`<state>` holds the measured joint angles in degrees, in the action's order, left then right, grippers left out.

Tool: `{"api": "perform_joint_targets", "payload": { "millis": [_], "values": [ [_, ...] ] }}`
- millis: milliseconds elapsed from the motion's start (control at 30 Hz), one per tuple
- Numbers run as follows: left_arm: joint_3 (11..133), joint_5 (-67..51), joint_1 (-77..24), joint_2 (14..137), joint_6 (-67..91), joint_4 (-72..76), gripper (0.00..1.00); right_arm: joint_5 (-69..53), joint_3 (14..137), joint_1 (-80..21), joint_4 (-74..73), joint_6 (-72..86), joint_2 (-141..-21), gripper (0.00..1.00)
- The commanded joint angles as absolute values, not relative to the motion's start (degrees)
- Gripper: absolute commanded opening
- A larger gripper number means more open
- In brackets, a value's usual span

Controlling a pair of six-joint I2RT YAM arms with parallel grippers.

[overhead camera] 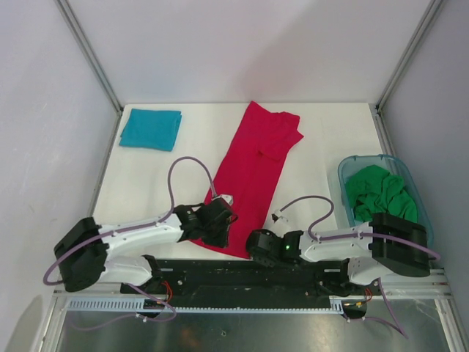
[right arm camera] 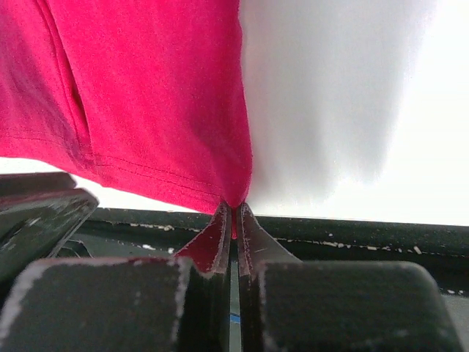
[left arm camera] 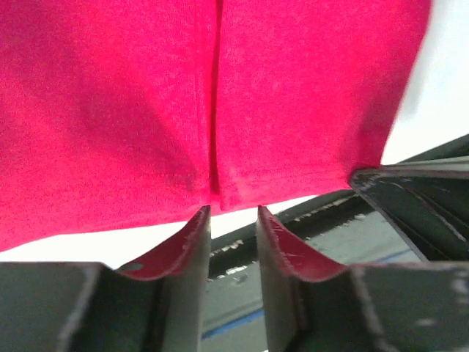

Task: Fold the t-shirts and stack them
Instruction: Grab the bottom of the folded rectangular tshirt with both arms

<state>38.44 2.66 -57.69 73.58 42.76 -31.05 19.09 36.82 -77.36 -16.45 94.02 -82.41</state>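
Pinching red shirt hem in my right gripper, clamped tight; left gripper slightly open, holding nothing. Long axis runs toward 12 o'clock.

**Matt cloth, scuffed plastic**

The crimson t-shirt is matt, fine-knit cloth; the teal t-shirt and green t-shirt look equally soft. The tub is glossy translucent plastic. The desk is smooth, matt white. The left end effector is dark, scratched plastic.
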Motion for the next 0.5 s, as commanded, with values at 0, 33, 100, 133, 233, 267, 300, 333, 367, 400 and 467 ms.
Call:
{"api": "perform_joint_targets", "payload": {
  "millis": [0, 33, 100, 133, 233, 267, 300, 333, 367, 400, 467],
  "values": [
    [41.95, 1.75, -55.73, 65.86, 42.95, -33.75, 0.4, 21.56, 37.7, -76.93, -21.27, 94.31, -79.96, 0.0],
    [41.98, 2.24, -54.54, 64.04, 43.49, -34.63, 0.41, 21.59, 37.66, -76.87, -21.93, 94.4, -79.57, 0.0],
    [41.7, 3.79, -50.94, 61.03, 44.32, -37.05, 0.41, 21.77, 37.65, -76.9, -23.74, 94.61, -78.85, 0.0],
    [41.33, 4.93, -49.03, 59.78, 44.53, -38.47, 0.4, 21.91, 37.63, -76.94, -24.75, 94.72, -78.36, 0.0],
    [39.3, 7.04, -42.97, 57.43, 45.18, -40.89, 0.36, 22.4, 37.62, -77.05, -28.07, 94.82, -76.99, 0.0],
    [38.33, 7.56, -41.21, 57.01, 45.62, -41.23, 0.35, 22.67, 37.62, -77.11, -29.11, 94.87, -76.46, 0.0],
    [37.27, 7.96, -39.55, 56.81, 46.06, -41.4, 0.34, 22.85, 37.62, -77.14, -30.07, 94.94, -75.98, 0.0],
    [36.3, 8.11, -38.01, 56.7, 46.54, -41.44, 0.33, 22.98, 37.62, -77.15, -31.03, 95.02, -75.61, 0.0],
    [35.38, 8.01, -36.89, 56.83, 46.82, -41.33, 0.33, 23.09, 37.62, -77.25, -31.86, 95.01, -75.25, 0.0],
    [34.74, 8.0, -36.2, 57.2, 46.97, -41.23, 0.33, 23.19, 37.57, -77.3, -32.45, 95.01, -75.02, 0.0],
    [34.04, 7.21, -35.66, 58.64, 46.48, -40.83, 0.33, 23.02, 37.32, -77.33, -32.99, 94.88, -74.65, 0.0]
  ]
}}
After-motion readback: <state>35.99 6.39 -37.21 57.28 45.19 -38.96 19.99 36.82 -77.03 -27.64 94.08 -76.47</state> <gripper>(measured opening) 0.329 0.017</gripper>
